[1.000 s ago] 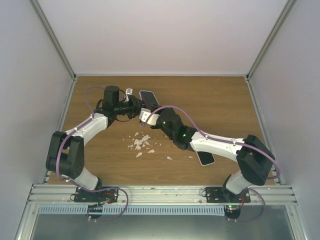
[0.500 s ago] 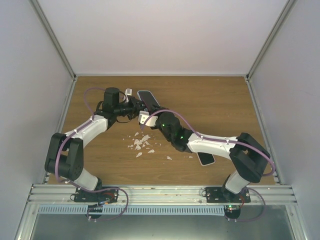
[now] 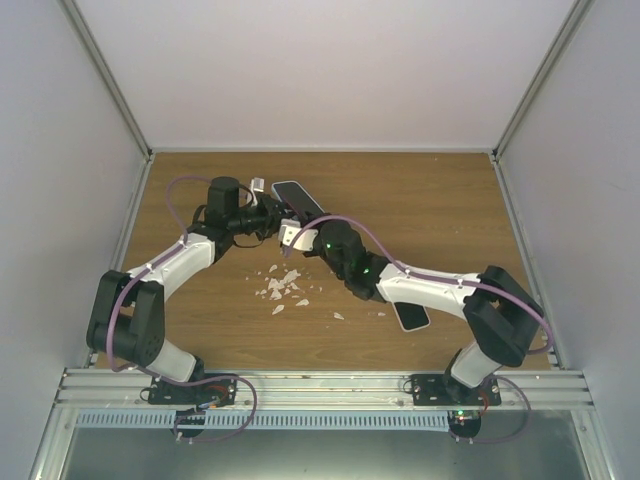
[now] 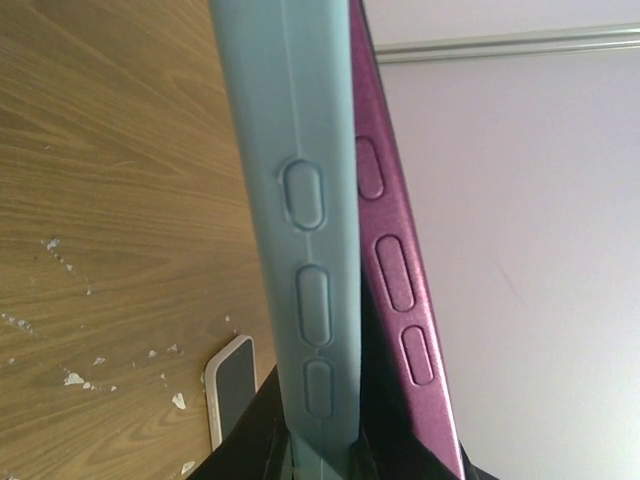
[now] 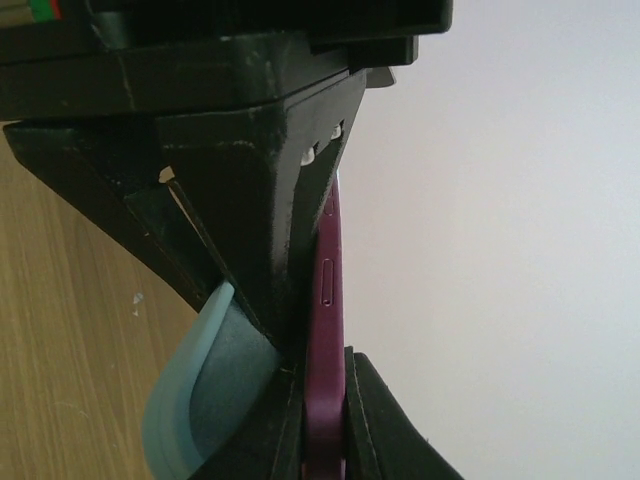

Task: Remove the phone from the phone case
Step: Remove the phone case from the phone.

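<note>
The phone (image 4: 395, 250) is purple and stands edge-on, peeled partly away from the light blue phone case (image 4: 300, 200) beside it. My left gripper (image 4: 320, 440) is shut on the case's lower edge. In the right wrist view the phone (image 5: 325, 320) is pinched between the fingers of my right gripper (image 5: 325, 420), with the case (image 5: 200, 400) bulging off to the left. From above, both grippers meet at the phone (image 3: 297, 197) over the back middle of the table, the left gripper (image 3: 272, 213) on its left and the right gripper (image 3: 293, 232) just below it.
A second phone (image 3: 411, 316) with a white rim lies flat on the wooden table (image 3: 440, 210) under the right forearm; it also shows as the white-rimmed phone (image 4: 232, 385) in the left wrist view. White crumbs (image 3: 283, 288) are scattered mid-table. Walls enclose three sides.
My right gripper has closed onto the phone. Both arms shifted only slightly, and the phone and case stayed at the same spot.
</note>
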You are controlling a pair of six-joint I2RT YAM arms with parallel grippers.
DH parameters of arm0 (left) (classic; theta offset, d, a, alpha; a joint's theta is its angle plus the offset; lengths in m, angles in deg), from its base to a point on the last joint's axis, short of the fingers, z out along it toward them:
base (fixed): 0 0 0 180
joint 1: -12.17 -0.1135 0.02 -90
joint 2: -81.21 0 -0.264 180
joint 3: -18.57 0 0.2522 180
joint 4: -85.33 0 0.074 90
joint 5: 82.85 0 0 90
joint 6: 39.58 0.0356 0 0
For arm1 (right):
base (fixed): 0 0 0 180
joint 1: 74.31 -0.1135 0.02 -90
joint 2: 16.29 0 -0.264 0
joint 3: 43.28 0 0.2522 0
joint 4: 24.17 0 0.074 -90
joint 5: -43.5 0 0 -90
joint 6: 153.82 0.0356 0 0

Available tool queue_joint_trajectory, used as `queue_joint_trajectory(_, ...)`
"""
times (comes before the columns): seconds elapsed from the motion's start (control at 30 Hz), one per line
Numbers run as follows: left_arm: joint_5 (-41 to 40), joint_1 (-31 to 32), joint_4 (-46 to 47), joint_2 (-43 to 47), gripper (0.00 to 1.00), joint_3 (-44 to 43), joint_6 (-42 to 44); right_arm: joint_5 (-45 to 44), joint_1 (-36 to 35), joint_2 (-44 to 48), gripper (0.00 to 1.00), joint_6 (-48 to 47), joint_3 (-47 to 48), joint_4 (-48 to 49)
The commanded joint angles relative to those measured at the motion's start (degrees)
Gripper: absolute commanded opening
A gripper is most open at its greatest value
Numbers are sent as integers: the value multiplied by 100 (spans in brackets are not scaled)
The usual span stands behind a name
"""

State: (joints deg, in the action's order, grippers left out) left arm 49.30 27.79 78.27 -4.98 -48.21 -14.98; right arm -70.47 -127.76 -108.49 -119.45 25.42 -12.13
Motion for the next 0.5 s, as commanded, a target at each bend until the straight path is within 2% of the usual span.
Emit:
queue_joint_trajectory(0.0, 150, 93, -136, 210, 0, 79, 654, 67, 373, 341, 0, 369, 436, -496)
queue_joint_trajectory(0.2, -313, 42, -548, 98, 0, -40, 1089, 421, 566, 509, 1, 1052, 863, -1284)
queue_joint_trajectory(0.47, -494, 35, -626, -50, 0, -71, 1350, 620, 781, 637, 1, 1361, 1128, -1639)
